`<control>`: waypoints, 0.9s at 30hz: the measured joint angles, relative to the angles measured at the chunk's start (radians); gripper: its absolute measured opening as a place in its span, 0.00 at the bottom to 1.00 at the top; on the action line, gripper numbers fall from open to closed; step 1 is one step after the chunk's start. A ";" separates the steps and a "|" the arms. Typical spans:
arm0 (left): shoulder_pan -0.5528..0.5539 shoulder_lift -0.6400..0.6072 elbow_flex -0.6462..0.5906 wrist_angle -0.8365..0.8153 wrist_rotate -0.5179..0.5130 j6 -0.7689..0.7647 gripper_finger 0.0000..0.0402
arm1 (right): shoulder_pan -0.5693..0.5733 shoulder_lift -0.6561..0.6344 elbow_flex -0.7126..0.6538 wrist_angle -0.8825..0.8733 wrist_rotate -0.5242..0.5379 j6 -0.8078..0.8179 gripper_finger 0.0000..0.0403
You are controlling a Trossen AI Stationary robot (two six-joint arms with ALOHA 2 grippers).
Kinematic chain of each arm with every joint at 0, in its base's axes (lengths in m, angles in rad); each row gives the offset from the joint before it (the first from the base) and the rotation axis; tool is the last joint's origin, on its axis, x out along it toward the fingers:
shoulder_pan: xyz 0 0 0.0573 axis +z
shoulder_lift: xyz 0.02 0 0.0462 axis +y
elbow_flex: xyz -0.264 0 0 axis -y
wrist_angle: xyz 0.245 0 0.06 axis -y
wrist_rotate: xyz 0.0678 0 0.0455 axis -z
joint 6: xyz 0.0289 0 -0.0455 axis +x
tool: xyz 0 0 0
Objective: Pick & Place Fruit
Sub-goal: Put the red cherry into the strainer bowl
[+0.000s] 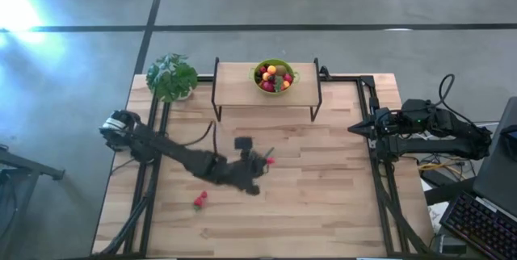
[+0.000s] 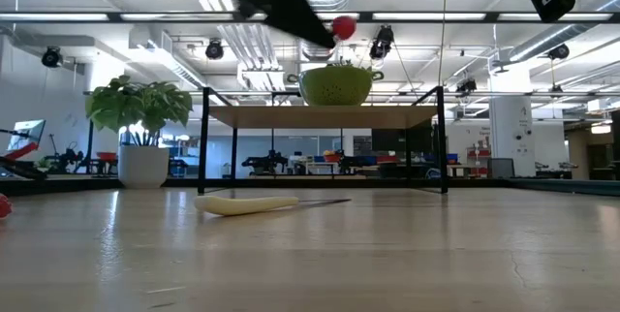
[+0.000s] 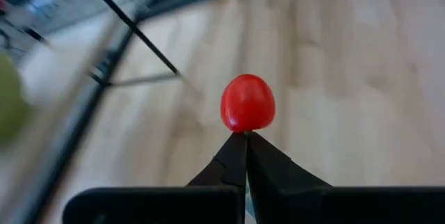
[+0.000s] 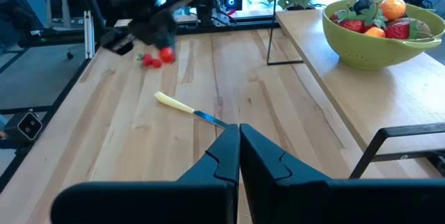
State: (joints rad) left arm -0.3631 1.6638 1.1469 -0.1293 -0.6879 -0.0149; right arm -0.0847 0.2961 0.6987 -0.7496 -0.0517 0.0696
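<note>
Left gripper (image 3: pixel 246 135) pinched on small red fruit (image 3: pixel 247 103), raised above table (image 1: pixel 323 179). Right gripper (image 4: pixel 239 140) closed, empty, parked at table's right edge. Best carried level to green bowl (image 1: pixel 275 77) on shelf (image 1: pixel 234 82), released low over rim.

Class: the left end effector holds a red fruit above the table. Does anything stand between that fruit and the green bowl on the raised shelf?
Nothing visible does. The left end effector holds the red fruit over the table; the green bowl sits on the shelf.
</note>
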 joint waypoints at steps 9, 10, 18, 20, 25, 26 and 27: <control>0.246 -0.001 0.284 -0.216 0.086 0.138 0.01 | 0.000 0.000 0.000 0.000 0.000 0.000 0.02; 0.276 -0.001 0.317 -0.252 0.085 0.137 0.01 | 0.000 0.000 0.000 0.000 0.000 0.000 0.02; 0.491 -0.002 0.494 -0.391 0.140 0.160 0.01 | 0.000 0.000 0.000 0.000 0.000 0.000 0.02; 0.532 -0.002 0.510 -0.391 0.183 0.213 0.01 | 0.000 0.000 0.000 0.000 0.000 0.000 0.02; 0.597 0.002 0.508 -0.388 0.201 0.398 0.01 | 0.000 0.000 0.000 0.000 0.000 0.000 0.02; 0.607 0.003 0.501 -0.390 0.201 0.428 0.01 | 0.000 0.000 0.000 0.000 0.000 0.000 0.02; 0.614 0.005 0.495 -0.391 0.200 0.455 0.01 | 0.000 0.000 0.000 0.000 0.000 0.000 0.02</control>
State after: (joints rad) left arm 0.2506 1.6683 1.6415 -0.5206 -0.4877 0.4401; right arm -0.0845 0.2962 0.6987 -0.7494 -0.0517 0.0696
